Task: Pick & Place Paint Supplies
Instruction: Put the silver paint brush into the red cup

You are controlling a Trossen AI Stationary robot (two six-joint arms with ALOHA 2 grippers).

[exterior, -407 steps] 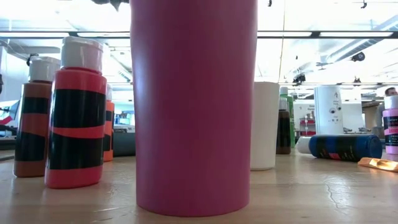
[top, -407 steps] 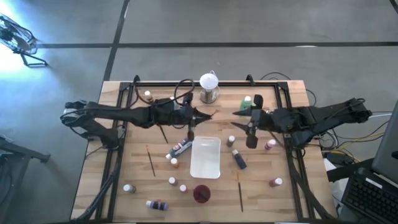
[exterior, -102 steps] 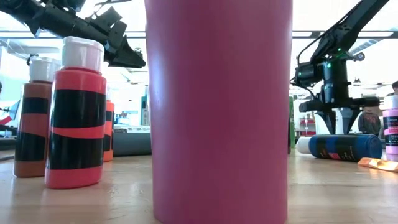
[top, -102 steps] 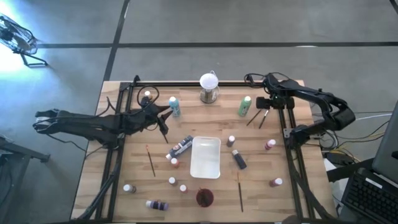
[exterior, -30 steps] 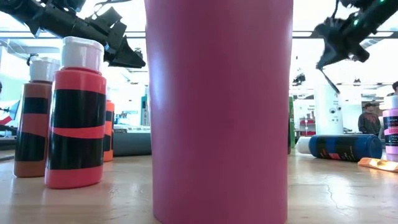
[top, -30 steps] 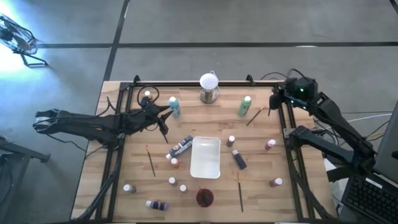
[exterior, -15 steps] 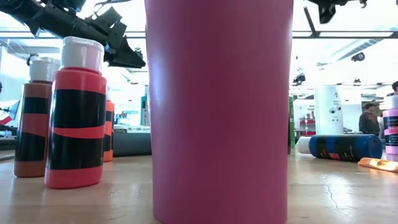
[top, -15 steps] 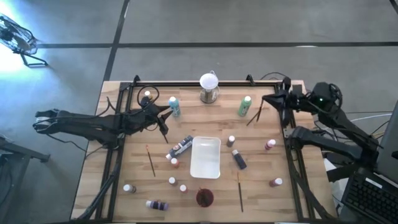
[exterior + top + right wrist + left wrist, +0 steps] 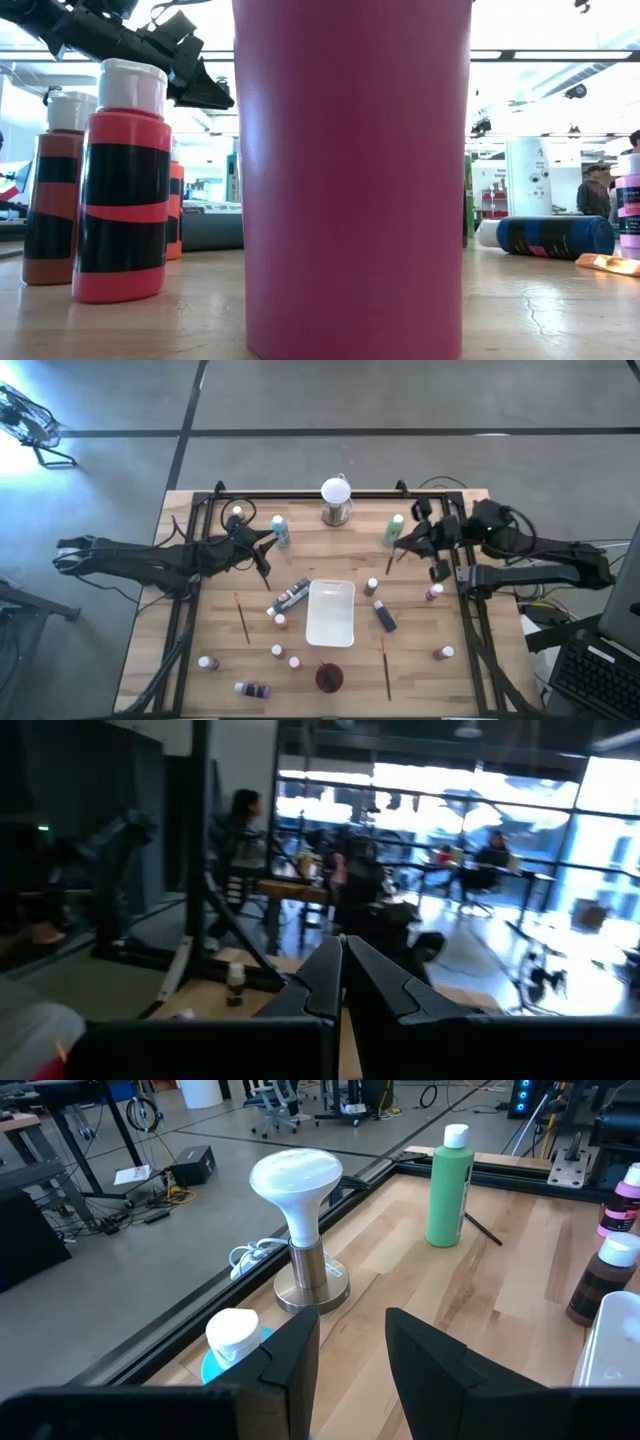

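Note:
Small white-capped paint bottles stand and lie scattered on the wooden table. A teal one (image 9: 281, 531) and a green one (image 9: 394, 530) stand upright at the far side. Four thin brushes (image 9: 242, 617) (image 9: 386, 668) lie flat. My left gripper (image 9: 268, 540) hangs open and level beside the teal bottle (image 9: 232, 1342), with nothing between its fingers. My right gripper (image 9: 402, 541) is shut on a thin brush. It is held level above the table next to the green bottle, and its fingers (image 9: 341, 955) are closed together.
A white tray (image 9: 331, 612) lies at the middle. The dark red cup (image 9: 326, 676) stands at the near edge and fills the low view (image 9: 350, 170). A white globe on a metal base (image 9: 337, 500) stands at the far edge. A black rail (image 9: 300, 493) frames the table.
My right gripper has swung from the table's far right corner toward the middle. It has tipped up from pointing down to about level and has risen out of the low view. It stays shut.

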